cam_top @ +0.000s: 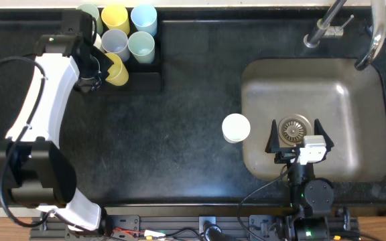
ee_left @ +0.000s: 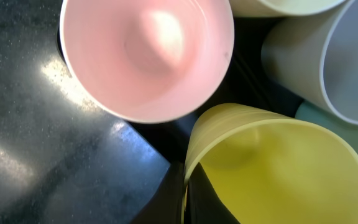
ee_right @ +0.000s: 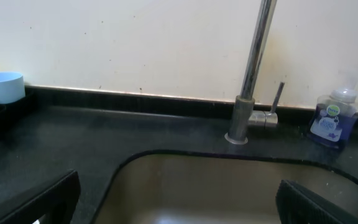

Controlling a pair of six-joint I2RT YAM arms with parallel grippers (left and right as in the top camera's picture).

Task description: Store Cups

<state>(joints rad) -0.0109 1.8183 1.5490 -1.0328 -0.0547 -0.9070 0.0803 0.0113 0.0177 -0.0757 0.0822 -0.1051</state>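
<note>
A black tray (cam_top: 149,72) at the counter's back left holds several upright cups: pale green (cam_top: 88,11), yellow (cam_top: 114,17), blue (cam_top: 143,17), grey (cam_top: 114,41) and mint (cam_top: 141,45). My left gripper (cam_top: 104,67) is over the tray's front left, shut on the rim of a tilted yellow cup (cam_top: 118,69). In the left wrist view that yellow cup (ee_left: 272,168) leans in my left gripper (ee_left: 188,190), right beside an upright pink cup (ee_left: 148,56). A white cup (cam_top: 236,127) stands alone on the counter by the sink. My right gripper (cam_top: 295,138) hangs open over the sink.
The steel sink (cam_top: 354,87) fills the right side, with a faucet (cam_top: 327,27) behind it. The right wrist view shows the faucet (ee_right: 253,74), a blue soap bottle (ee_right: 332,121) and the blue cup (ee_right: 2,87) far off. Dark counter (cam_top: 179,134) lies between tray and sink.
</note>
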